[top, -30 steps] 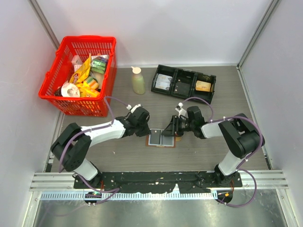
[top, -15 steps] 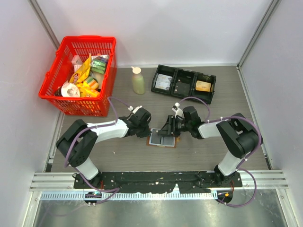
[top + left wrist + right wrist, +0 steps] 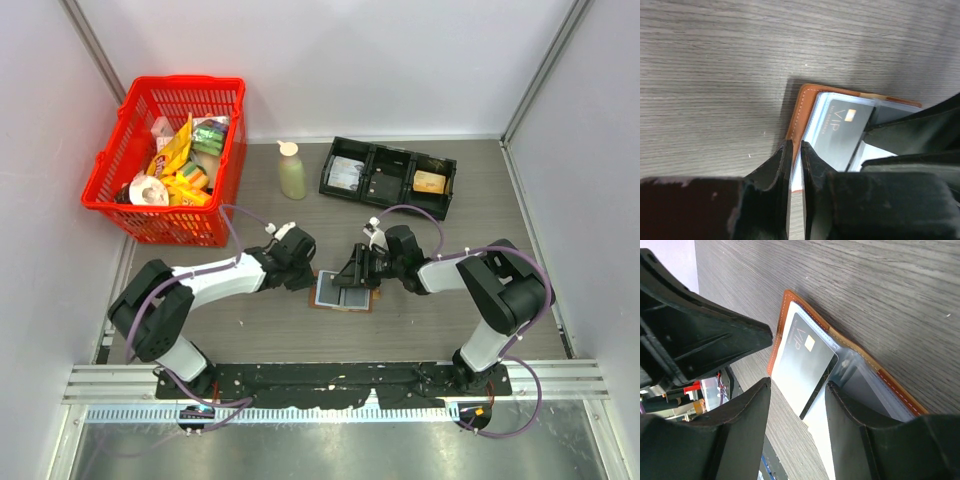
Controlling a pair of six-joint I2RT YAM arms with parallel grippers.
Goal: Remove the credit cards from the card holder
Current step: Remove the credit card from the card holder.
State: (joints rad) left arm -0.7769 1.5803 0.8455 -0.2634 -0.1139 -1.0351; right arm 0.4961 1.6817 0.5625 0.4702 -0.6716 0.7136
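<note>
Grey VIP credit card [image 3: 807, 352] looks thin, stiff, slick — take its exposed edge. Left end effector [image 3: 796, 145] is nearly shut at the card holder [image 3: 801, 107]; right end effector [image 3: 799, 384] gapes, empty.

I'm seeing a grey wood-grain table [image 3: 480, 200]; white walls [image 3: 400, 60] are enclosing it on three sides, a metal rail [image 3: 100, 380] running along its near edge.

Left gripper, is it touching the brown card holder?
Touching. In the left wrist view the left gripper is nearly shut at the brown edge of the card holder: that edge runs straight into the narrow slit between its jaws.
</note>
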